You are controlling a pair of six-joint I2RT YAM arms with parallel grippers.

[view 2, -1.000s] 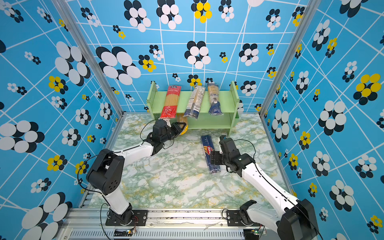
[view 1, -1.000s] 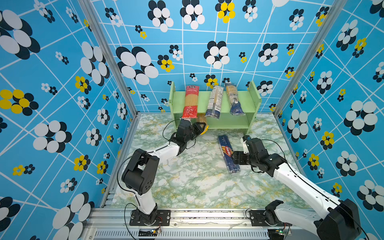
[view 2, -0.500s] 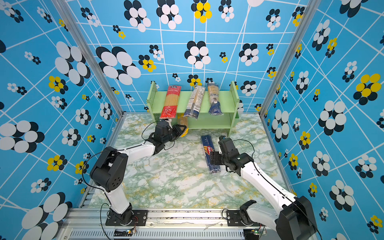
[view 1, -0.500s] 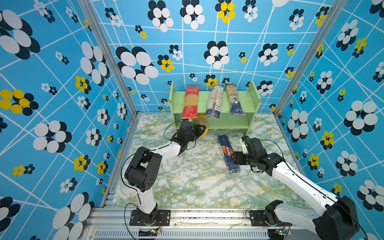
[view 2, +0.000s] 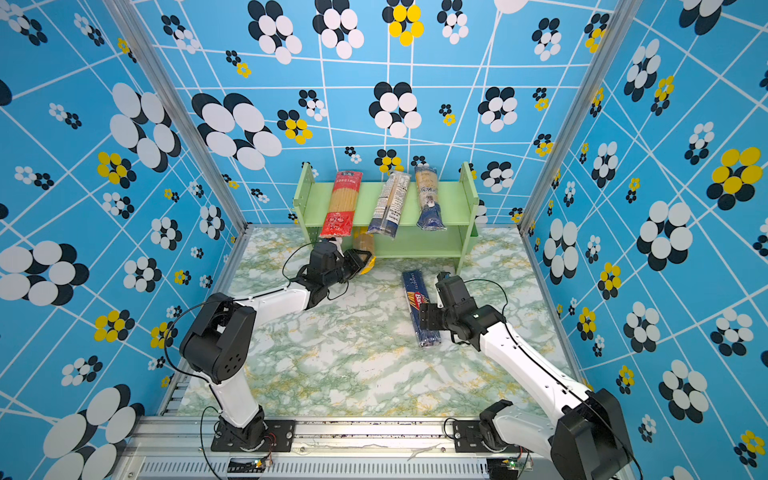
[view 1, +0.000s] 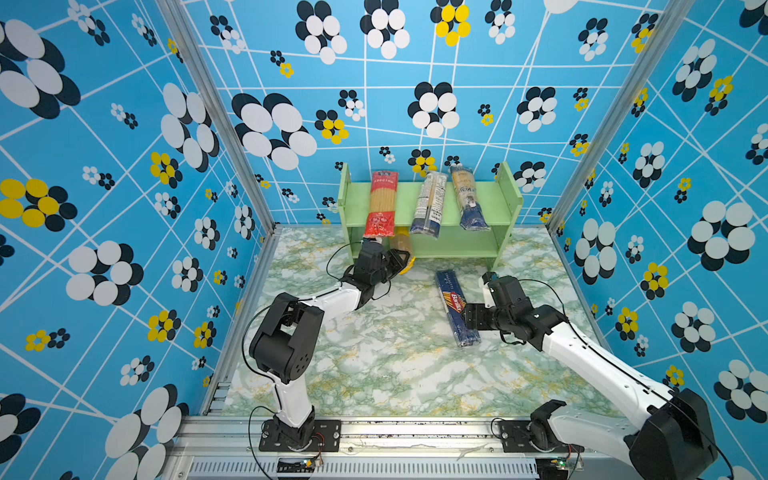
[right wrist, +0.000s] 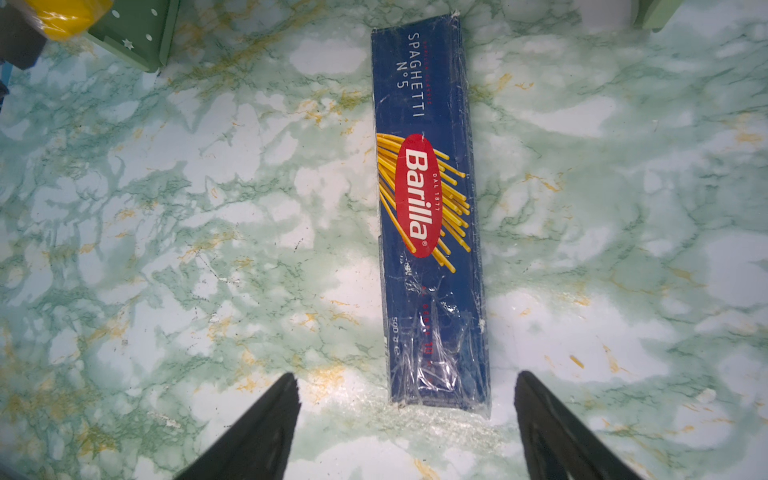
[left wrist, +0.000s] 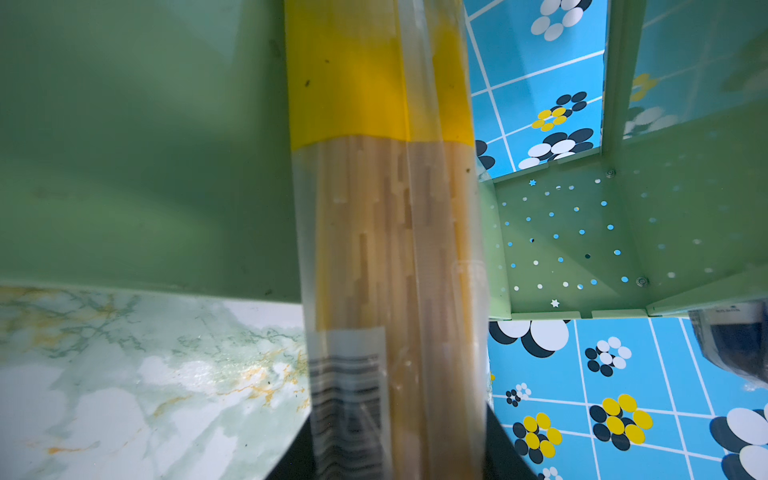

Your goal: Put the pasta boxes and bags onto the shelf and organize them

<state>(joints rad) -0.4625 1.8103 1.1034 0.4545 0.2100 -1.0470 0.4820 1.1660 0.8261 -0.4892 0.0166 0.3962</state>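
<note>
yellow bag [left wrist: 374,208] pinched in left gripper [view 1: 401,259] — tip hidden under shelf [view 1: 498,201], right gripper [right wrist: 405,376] wide astride blue box [right wrist: 428,208]

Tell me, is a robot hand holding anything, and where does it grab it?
The left gripper grips the clear yellow-ended spaghetti bag near its barcoded end. The open right gripper holds nothing; the dark blue Barilla box lies free.

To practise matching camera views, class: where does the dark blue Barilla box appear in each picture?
In a top view: Barilla box lies right of centre, in front of the shelf.
In a top view: the box, same spot.
Left wrist: not in it.
Right wrist: mid-picture, lengthwise.
Shared landmark: the shelf.
</note>
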